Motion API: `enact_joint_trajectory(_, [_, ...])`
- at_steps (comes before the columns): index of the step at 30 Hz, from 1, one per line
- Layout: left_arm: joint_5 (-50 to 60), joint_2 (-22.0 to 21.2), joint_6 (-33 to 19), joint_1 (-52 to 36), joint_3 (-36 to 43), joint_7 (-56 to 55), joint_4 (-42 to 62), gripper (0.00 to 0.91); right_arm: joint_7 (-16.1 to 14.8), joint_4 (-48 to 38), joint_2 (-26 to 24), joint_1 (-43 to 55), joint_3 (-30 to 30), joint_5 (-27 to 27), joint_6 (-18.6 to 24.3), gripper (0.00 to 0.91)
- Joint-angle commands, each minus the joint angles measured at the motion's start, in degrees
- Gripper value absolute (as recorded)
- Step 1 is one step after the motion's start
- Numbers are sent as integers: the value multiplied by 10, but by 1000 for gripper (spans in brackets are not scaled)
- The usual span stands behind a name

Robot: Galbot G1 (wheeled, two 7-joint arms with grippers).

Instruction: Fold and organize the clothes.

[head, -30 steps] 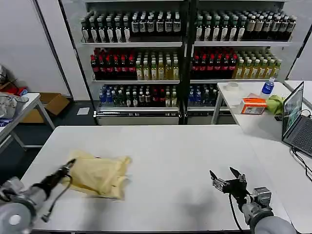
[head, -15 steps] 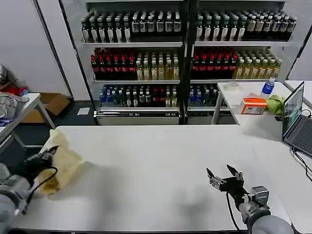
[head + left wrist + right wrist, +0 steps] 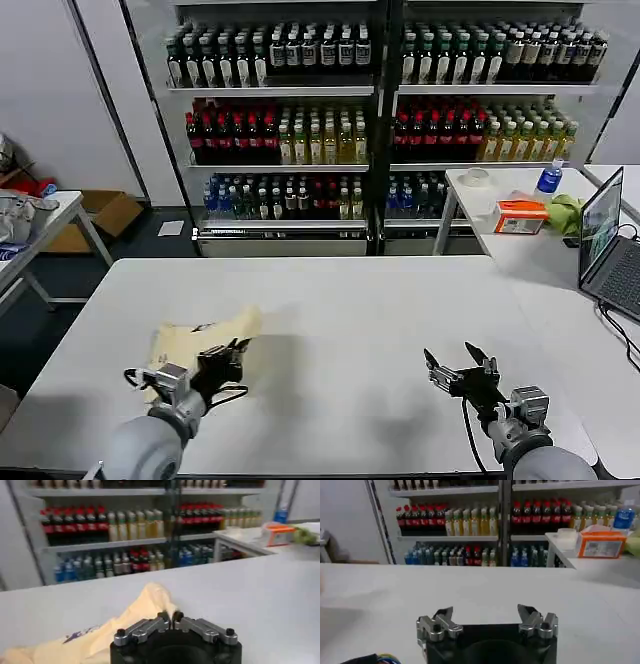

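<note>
One white surface (image 3: 340,330) carries a pale cream-yellow T-shirt (image 3: 195,338) bunched on its left side — the left tool (image 3: 236,352) is pinched closed on the fabric's edge. Over the surface's right side, the right tool (image 3: 458,363) hangs spread wide, holding nothing.

A pale cream-yellow T-shirt (image 3: 196,341) lies bunched on the left part of the white desk (image 3: 340,300), a small dark print on its upper side. The left hand (image 3: 228,357) sits at the shirt's near right edge, fingers together and touching the fabric. The right hand (image 3: 452,366) hovers over the desk's near right part, fingers spread, well apart from the shirt. Behind the desk stand 2 shelves of bottles (image 3: 300,120).
</note>
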Motion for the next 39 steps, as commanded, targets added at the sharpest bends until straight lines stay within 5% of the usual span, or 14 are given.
enact_joint_trajectory(1, [-30, -61, 7, -124, 136, -28, 62, 20, 0, -1, 5, 1, 0, -2, 0, 907])
enact_joint_trajectory(8, [-71, -109, 8, -159, 162, -46, 79, 20, 1, -2, 6, 3, 3, -2, -1, 907])
enact_joint_trajectory(11, [-74, -113, 9, -161, 172, -43, 79, 151, 2, -2, 7, 3, 3, -2, -1, 907])
enact_joint_trajectory(12, [-75, -113, 8, -160, 174, -41, 77, 897, 2, -2, 7, 3, 3, -2, -1, 907])
enact_joint_trajectory(28, [-182, -102, -47, -14, 29, -24, -75, 907, 0, -2, -7, 22, -4, 2, 10, 907])
enact_joint_trajectory(39, [14, -85, -91, 179, -205, -17, -127, 907, -10, -17, 5, 74, -71, -47, 44, 907])
